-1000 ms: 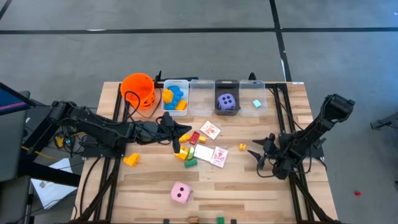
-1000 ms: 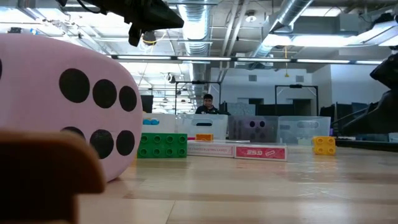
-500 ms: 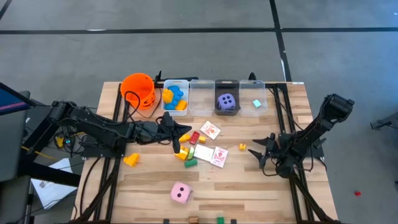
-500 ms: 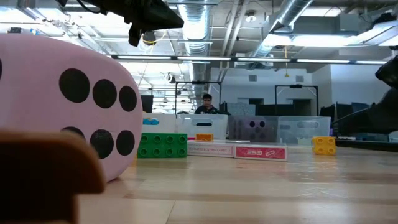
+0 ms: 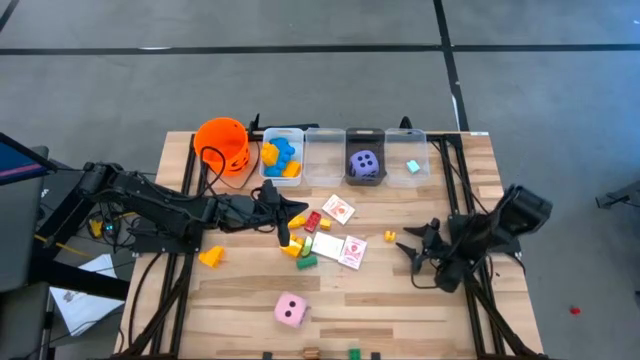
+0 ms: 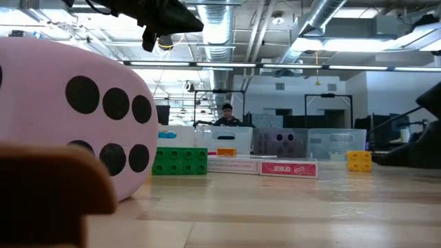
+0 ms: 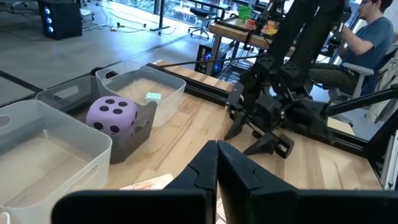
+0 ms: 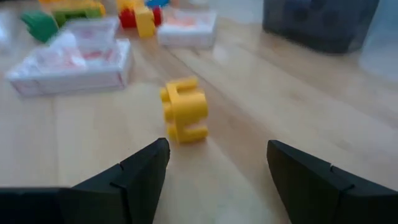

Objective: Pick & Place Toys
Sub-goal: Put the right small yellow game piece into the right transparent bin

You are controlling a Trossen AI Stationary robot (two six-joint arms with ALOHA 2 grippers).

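right gripper (image 8: 214, 171): fingers spread, empty, low over table | yellow block (image 8: 185, 109): just ahead, apart | left gripper (image 5: 287, 213): closed, empty, over blocks

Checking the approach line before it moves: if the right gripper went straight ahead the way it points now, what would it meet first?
Most likely the small yellow block, lying on the table between the open right gripper fingers' line of travel. Nothing shows between them, though depth is hard to judge.
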